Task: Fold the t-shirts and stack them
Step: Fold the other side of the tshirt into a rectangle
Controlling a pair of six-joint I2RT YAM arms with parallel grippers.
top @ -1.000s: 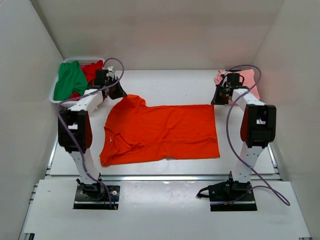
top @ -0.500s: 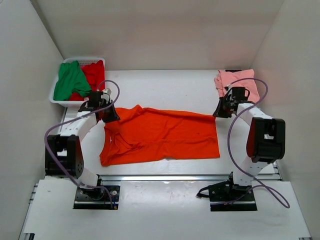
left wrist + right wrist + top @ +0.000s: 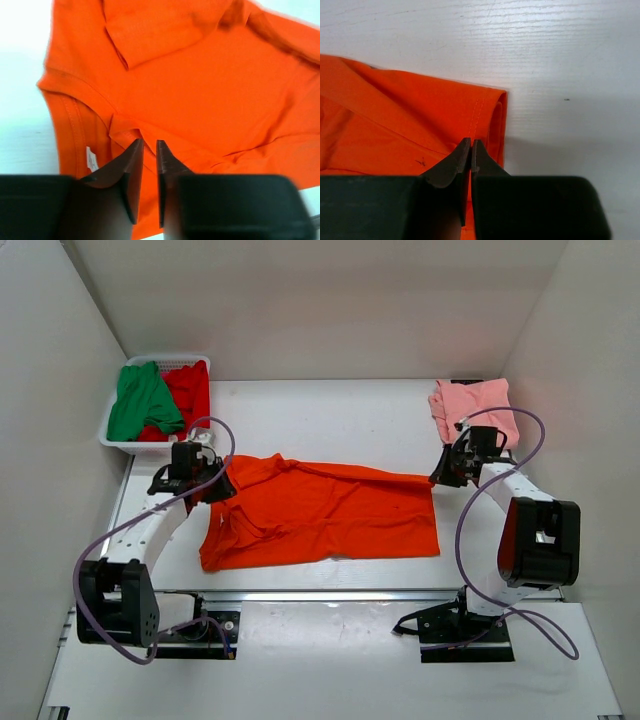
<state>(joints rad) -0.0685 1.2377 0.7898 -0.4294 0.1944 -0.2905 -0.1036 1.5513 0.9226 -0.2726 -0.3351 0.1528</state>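
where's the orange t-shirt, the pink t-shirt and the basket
orange t-shirt (image 3: 330, 520): top view, middle of its flat body
pink t-shirt (image 3: 478, 402): top view, centre of the bundle
basket (image 3: 120, 444): top view, its near rim

Bare table (image 3: 330, 415) runs along 12 o'clock, between the basket (image 3: 125, 445) at 10 and the pink shirt (image 3: 470, 405) at 2. The orange shirt (image 3: 330, 515) covers the middle, with a thin bare strip at 6. The left wall (image 3: 50, 420), back wall (image 3: 320, 310) and right wall (image 3: 590, 390) close off 9, 12 and 3. The left arm (image 3: 140, 535) crosses at 8 and the right arm (image 3: 510, 480) at 4, each leaving no clear lane beside its wall.
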